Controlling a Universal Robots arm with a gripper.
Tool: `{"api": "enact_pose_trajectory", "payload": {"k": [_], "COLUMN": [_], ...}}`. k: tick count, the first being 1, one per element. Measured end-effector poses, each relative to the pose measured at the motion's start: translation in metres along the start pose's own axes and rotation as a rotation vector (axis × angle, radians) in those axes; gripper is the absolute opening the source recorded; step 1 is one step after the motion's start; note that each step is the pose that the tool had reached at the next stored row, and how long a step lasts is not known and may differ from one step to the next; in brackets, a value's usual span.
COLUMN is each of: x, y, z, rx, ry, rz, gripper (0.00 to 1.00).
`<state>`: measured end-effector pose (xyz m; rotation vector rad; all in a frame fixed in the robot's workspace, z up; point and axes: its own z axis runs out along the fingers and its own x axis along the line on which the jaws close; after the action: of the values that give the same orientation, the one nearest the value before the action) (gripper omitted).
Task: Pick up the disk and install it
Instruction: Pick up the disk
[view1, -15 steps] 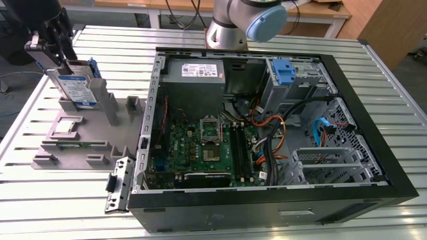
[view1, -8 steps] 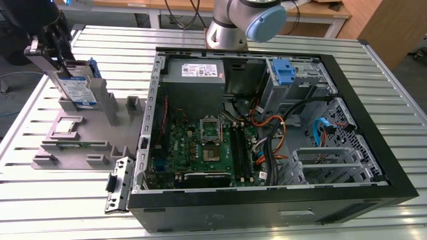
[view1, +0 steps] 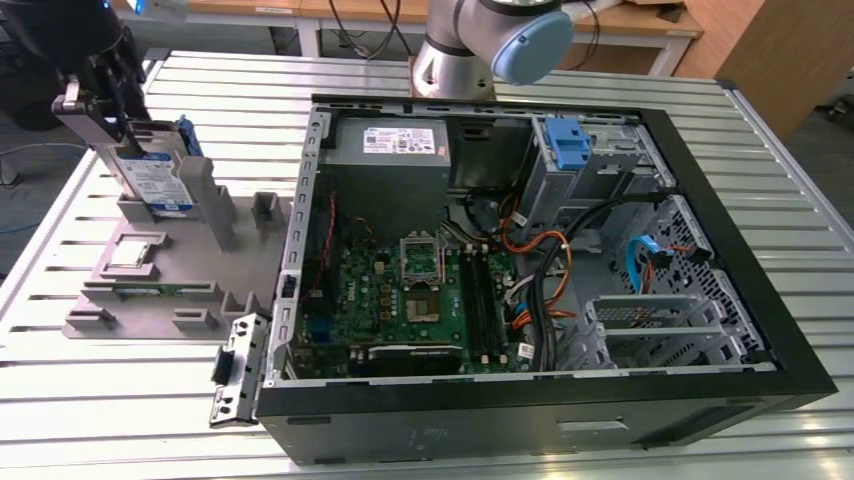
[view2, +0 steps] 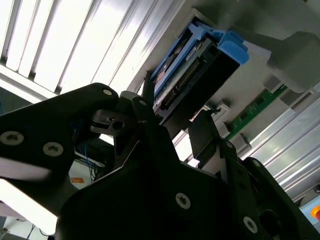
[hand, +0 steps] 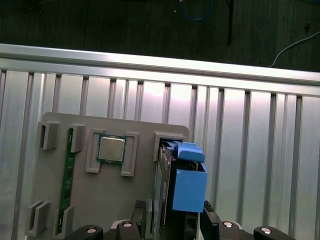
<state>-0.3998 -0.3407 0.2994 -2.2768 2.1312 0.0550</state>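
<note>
Closing on the disk (hand: 189, 187) from both sides, the gripper (hand: 172, 217) had a dark finger (hand: 141, 216) beside each broad face, but the jaws were part open, not yet clamped on it. In the second wrist view the gripper (view2: 175, 112) stood open around one short end of the disk, with the blue carrier rail running along the disk's edge. The disk stood on edge among the upright posts of a grey fixture plate (hand: 100, 200). Its lower edge rested in the slot.

Beside the disk on the same plate, a small square silver chip (hand: 111, 149) sat in its own pocket, and a green memory stick (hand: 66, 180) lay in a narrow slot past the chip. The plate lay on a slatted metal table (hand: 250, 150).

In the exterior view the gripper (view1: 120, 125) and disk (view1: 158, 180) stood at the far corner of the fixture plate (view1: 174, 270), on the exterior view's left. An open computer case (view1: 534, 420) lay right beside the plate toward the exterior view's right, exposing a motherboard (view1: 400, 290), a power supply (view1: 387, 150) and a blue carrier (view1: 567, 145) in a drive bay. Behind the case rose the arm's base (view1: 487, 45).
</note>
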Motion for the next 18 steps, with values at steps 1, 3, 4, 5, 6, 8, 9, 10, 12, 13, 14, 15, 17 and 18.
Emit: {"api": "enact_pose_trajectory", "payload": {"k": [1,3,4,5,6,8,9,10,12,13,14,15,17,18], "x": [-0.0001,-0.0001,-0.0001,-0.0002,-0.0002,-0.0002,-0.0003,-0.0003,-0.0006,-0.0012,-0.0020,-0.0028,-0.0033,-0.0033], "y": [-0.0004,-0.0004,-0.0005,-0.0006,-0.0006,-0.0006,-0.0006,-0.0007,-0.0009,-0.0011,-0.0012,-0.0014,-0.0019,-0.0020], "z": [0.0001,0.0002,0.0002,0.0000,-0.0005,-0.0017,-0.0023,-0.0022,-0.0023,-0.0023,-0.0022,-0.0021,-0.0020,-0.0018], "rx": [0.0002,0.0001,0.0001,-0.0001,-0.0005,-0.0002,-0.0003,0.0000,-0.0001,-0.0001,-0.0002,-0.0002,-0.0001,-0.0001], "ry": [0.0000,0.0000,0.0000,0.0000,0.0002,0.0000,0.0000,-0.0001,0.0000,-0.0001,0.0000,0.0000,0.0000,0.0000], "rz": [0.000,0.000,0.000,0.000,0.000,0.000,0.000,0.000,0.000,0.000,0.000,0.000,0.000,0.000], "gripper": [0.55,0.55,0.55,0.55,0.55,0.55,0.55,0.55,0.55,0.55,0.55,0.55,0.55,0.55]}}
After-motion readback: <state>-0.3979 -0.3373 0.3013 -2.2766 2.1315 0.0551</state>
